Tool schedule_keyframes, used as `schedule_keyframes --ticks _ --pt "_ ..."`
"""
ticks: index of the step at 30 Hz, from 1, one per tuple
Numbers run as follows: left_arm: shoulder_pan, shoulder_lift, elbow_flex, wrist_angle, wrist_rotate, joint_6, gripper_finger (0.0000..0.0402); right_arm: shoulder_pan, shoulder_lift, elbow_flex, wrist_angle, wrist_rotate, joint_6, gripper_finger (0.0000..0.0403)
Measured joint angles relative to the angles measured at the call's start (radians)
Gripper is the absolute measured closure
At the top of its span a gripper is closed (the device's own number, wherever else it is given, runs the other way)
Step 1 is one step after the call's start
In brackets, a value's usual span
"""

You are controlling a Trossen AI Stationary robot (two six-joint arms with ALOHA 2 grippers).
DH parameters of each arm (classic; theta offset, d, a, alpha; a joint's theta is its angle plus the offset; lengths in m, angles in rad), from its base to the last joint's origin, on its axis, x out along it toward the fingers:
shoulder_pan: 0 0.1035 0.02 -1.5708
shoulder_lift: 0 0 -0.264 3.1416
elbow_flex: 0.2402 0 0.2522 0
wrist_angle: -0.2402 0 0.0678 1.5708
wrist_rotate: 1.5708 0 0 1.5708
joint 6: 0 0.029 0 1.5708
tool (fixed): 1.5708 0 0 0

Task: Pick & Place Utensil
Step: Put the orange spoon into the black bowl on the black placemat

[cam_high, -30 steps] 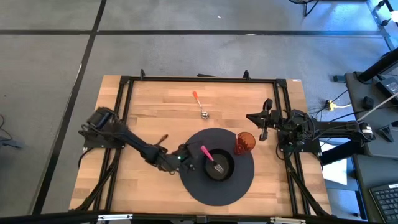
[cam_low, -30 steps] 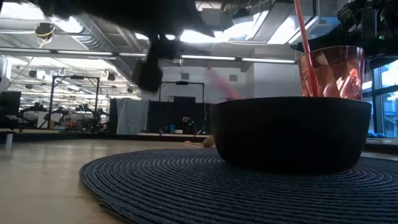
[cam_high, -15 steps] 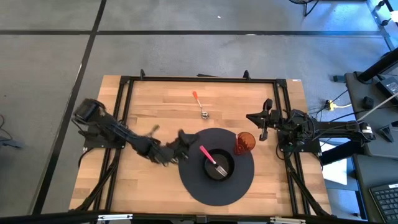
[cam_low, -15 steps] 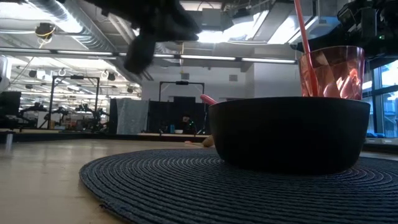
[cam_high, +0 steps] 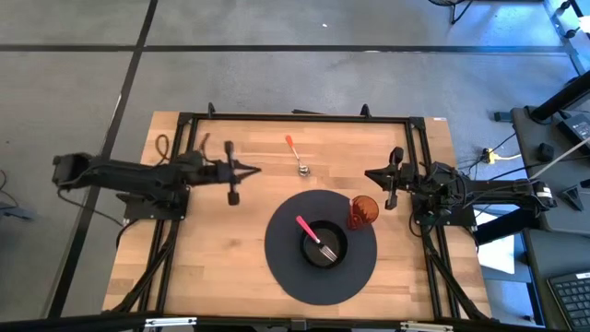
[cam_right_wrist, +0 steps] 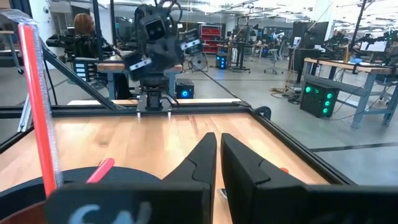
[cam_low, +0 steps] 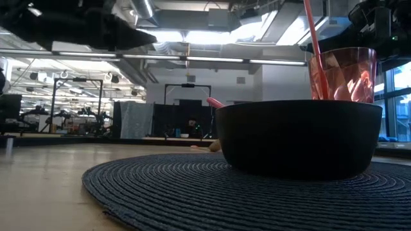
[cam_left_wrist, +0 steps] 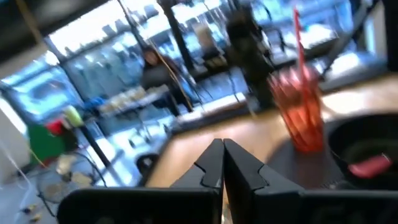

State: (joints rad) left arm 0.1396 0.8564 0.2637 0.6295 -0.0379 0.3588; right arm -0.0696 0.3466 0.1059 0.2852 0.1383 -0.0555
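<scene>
A fork with a pink handle [cam_high: 306, 228] lies in the black bowl [cam_high: 320, 247]. Its tines are down in the bowl and its handle leans on the bowl's far-left rim. The bowl stands on a dark round placemat [cam_high: 286, 267]. A spoon with an orange handle [cam_high: 295, 154] lies flat on the wood farther back. My left gripper [cam_high: 255, 169] is shut and holds nothing, off to the left of the spoon and well clear of the bowl. My right gripper [cam_high: 369, 172] waits shut above the table's right side, beyond the red cup [cam_high: 362, 211].
The red cup with a red straw [cam_low: 313, 38] stands on the placemat's right edge, close beside the bowl [cam_low: 298, 138]. A black frame rail [cam_high: 295, 117] runs around the table. Bare wood lies left of the mat [cam_high: 212, 258].
My left gripper has drawn back from the bowl's left side toward the table's left and far edges, and has swung round so that it points toward the table's right. The fork stays in the bowl, its handle on the rim.
</scene>
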Motion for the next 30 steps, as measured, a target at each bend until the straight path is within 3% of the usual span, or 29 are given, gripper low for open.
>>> schedule_keyframes --ticks 5,12,16,21,25,28,30 --pt "0.071 -0.163 -0.047 0.065 -0.008 -0.015 0.04 0.0 0.0 0.0 -0.006 -0.015 0.003 0.0377" --pt "0.08 -0.463 -0.046 -0.146 0.036 -0.043 0.0399 0.0 0.0 0.0 -0.017 -0.07 0.003 0.0377" --pt "0.08 -0.571 -0.046 -0.255 0.063 -0.094 0.0401 0.0 0.0 0.0 -0.014 -0.071 0.023 0.0377" --pt "0.081 -0.6 -0.052 -0.316 0.056 -0.103 0.0399 0.0 0.0 0.0 -0.014 -0.071 0.038 0.0377" --pt "0.081 -0.599 -0.159 -0.129 0.03 -0.118 0.04 0.0 0.0 0.0 -0.015 -0.076 0.067 0.0377" --pt "0.081 -0.599 -0.253 -0.017 -0.052 -0.123 0.0401 0.0 0.0 0.0 -0.016 -0.09 0.072 0.0377" --pt "0.087 -0.599 -0.252 -0.052 -0.128 -0.11 0.0399 0.0 0.0 0.0 -0.02 -0.09 0.074 0.0377"
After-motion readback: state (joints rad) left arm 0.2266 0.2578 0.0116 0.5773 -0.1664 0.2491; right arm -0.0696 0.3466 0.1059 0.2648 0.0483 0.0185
